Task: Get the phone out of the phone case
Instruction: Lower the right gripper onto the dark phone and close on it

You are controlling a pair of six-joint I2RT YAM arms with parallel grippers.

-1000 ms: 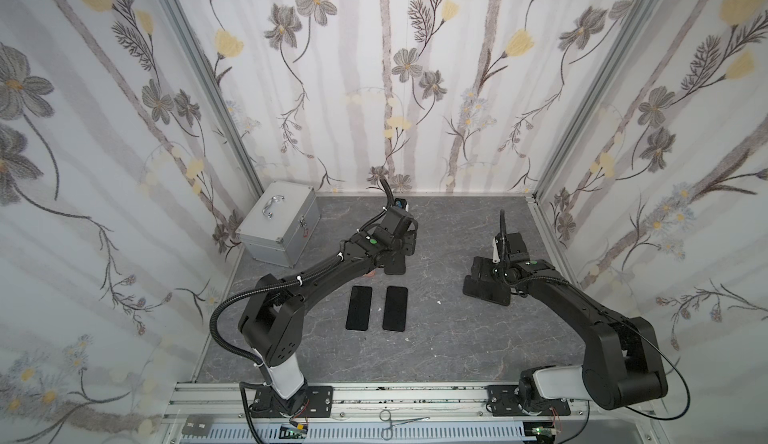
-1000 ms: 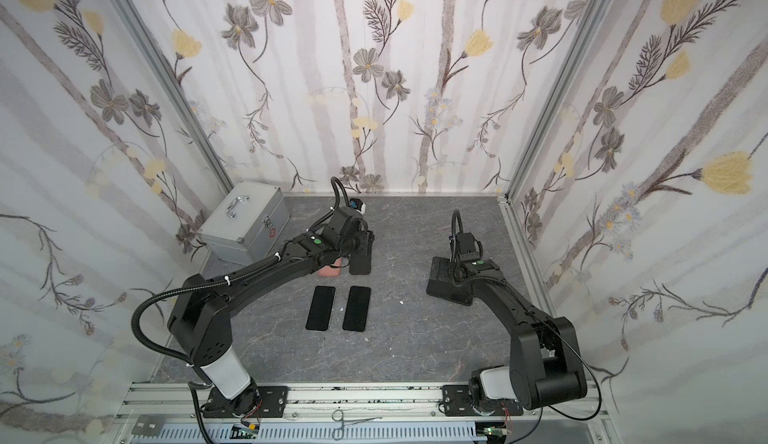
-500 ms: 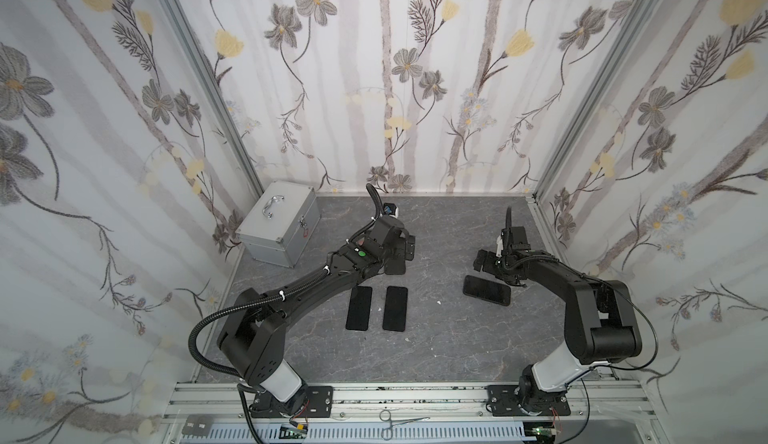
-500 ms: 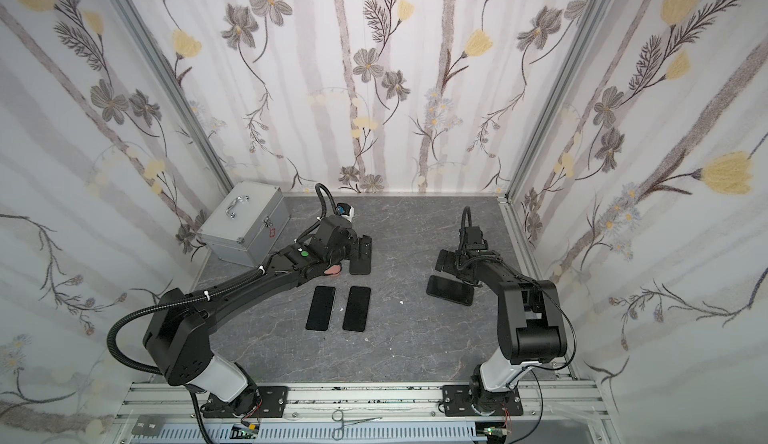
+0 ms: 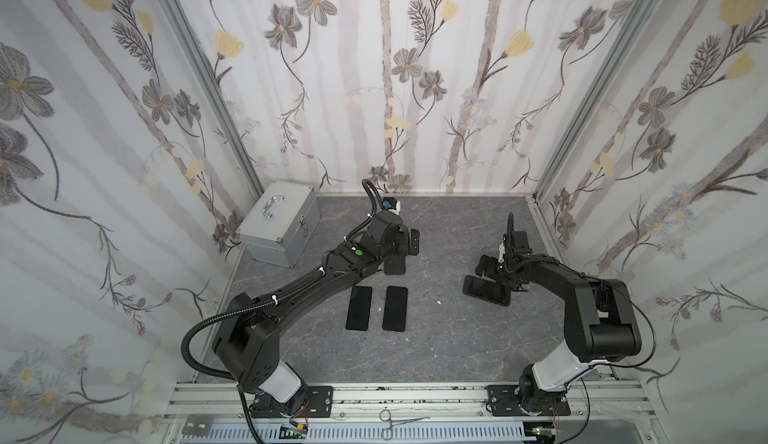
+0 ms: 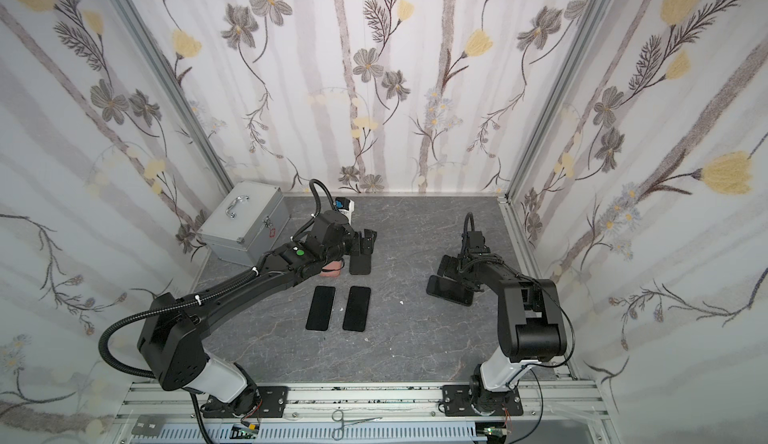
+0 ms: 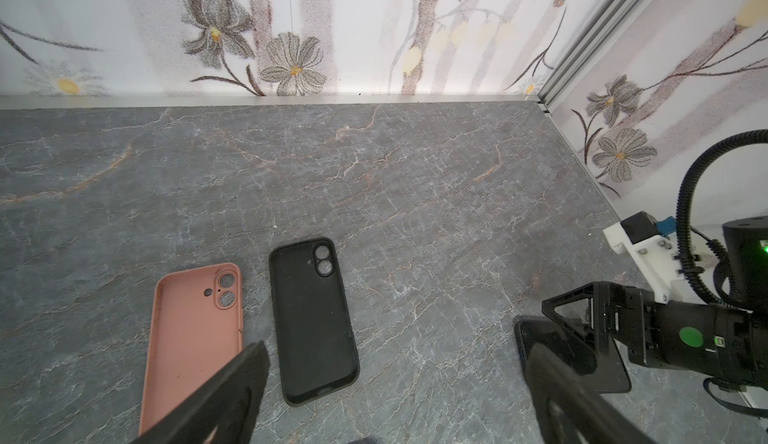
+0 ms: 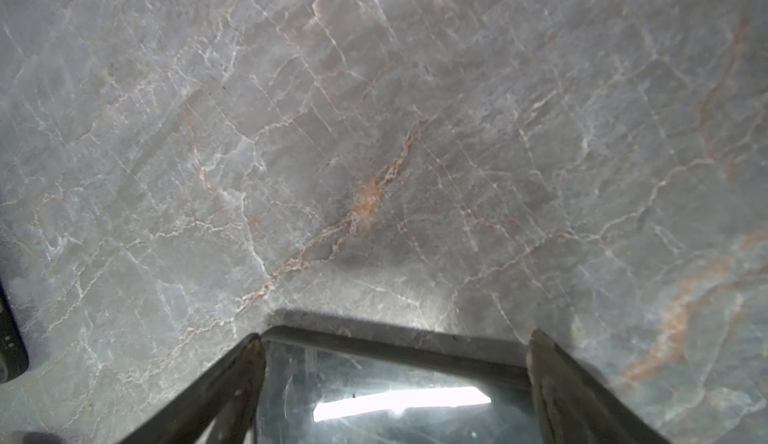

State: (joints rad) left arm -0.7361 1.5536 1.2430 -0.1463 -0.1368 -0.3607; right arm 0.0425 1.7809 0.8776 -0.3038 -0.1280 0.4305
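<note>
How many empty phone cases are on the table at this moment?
2. A pink case and a black case lie side by side by the left fingers. The phone under the right fingers may sit in another; cannot tell.

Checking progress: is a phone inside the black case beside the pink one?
No, the black case lies empty, its bare inside facing up.

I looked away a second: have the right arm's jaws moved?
Yes: the right gripper drew back toward the rear wall, baring more of the phone below.
</note>
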